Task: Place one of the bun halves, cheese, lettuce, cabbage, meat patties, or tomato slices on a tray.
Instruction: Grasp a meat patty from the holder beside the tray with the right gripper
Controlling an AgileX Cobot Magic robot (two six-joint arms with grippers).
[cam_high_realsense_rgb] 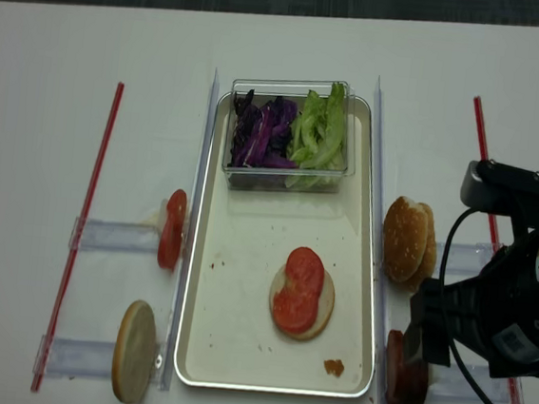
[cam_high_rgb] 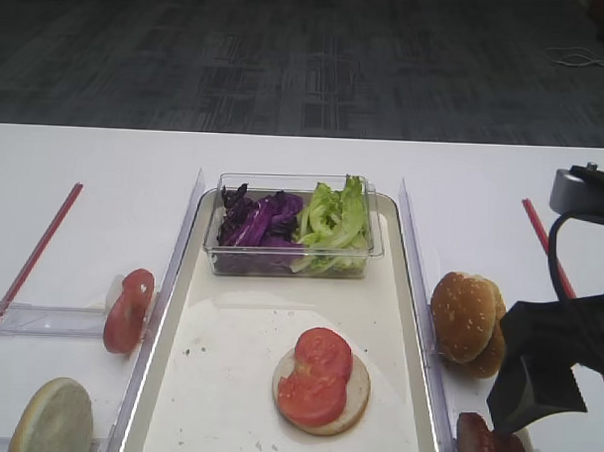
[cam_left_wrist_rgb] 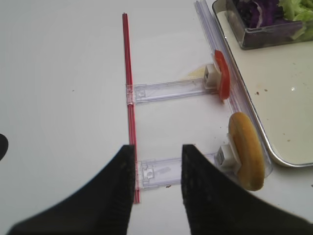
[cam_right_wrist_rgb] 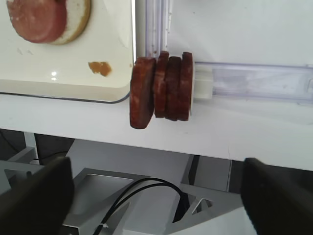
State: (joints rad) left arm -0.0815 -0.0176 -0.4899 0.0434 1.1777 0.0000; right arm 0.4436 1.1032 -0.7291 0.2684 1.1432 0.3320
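Note:
The cream tray (cam_high_rgb: pixel 217 382) holds a pale bun half (cam_high_rgb: pixel 347 401) with two tomato slices (cam_high_rgb: pixel 317 375) on top. Cabbage (cam_high_rgb: pixel 257 224) and lettuce (cam_high_rgb: pixel 332 219) fill a clear tub at its far end. Right of the tray stand seeded bun halves (cam_high_rgb: pixel 467 319) and meat patties (cam_right_wrist_rgb: pixel 161 88) on edge. My right gripper (cam_right_wrist_rgb: pixel 156 200) hovers open just in front of the patties, holding nothing. On the left, one tomato slice (cam_left_wrist_rgb: pixel 222 74) and a bun half (cam_left_wrist_rgb: pixel 247 149) stand in holders. My left gripper (cam_left_wrist_rgb: pixel 157 149) is open over the table, left of that bun. I see no clear cheese.
Clear plastic rails (cam_high_rgb: pixel 182 252) flank the tray, with slider holders (cam_left_wrist_rgb: pixel 171 90) on each side. Red strips (cam_left_wrist_rgb: pixel 128 73) run along the outer table. An orange-brown crumb (cam_right_wrist_rgb: pixel 100 68) lies on the tray's near corner. The table's front edge (cam_right_wrist_rgb: pixel 146 142) is right below the patties.

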